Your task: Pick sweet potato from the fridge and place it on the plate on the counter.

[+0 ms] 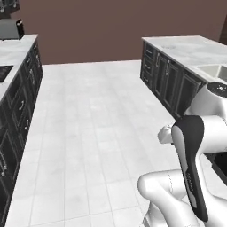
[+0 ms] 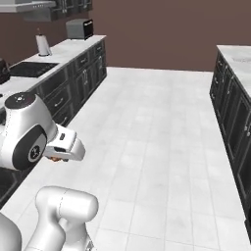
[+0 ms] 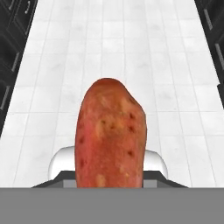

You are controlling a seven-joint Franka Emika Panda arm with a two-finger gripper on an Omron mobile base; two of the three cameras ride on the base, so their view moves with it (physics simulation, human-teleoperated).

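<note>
One claw (image 2: 58,158) grips the sweet potato (image 3: 110,138) above floor.

Matt, rough, speckled skin on sweet potato (image 3: 111,138), veined marble counter (image 2: 63,49), glossy tiled floor (image 1: 93,133)

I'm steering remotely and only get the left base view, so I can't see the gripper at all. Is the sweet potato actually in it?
Observer: Yes. In the hand view the sweet potato stands between the fingers, over white floor tiles.
Operator: Can it be seen from the other side?
Observer: In the right base view a sliver of reddish-orange shows under the white hand.
Operator: Is a plate in sight anywhere?
Observer: I cannot make one out. The right base view adds a counter with a paper towel roll, a toaster and a dark cooktop.
</note>
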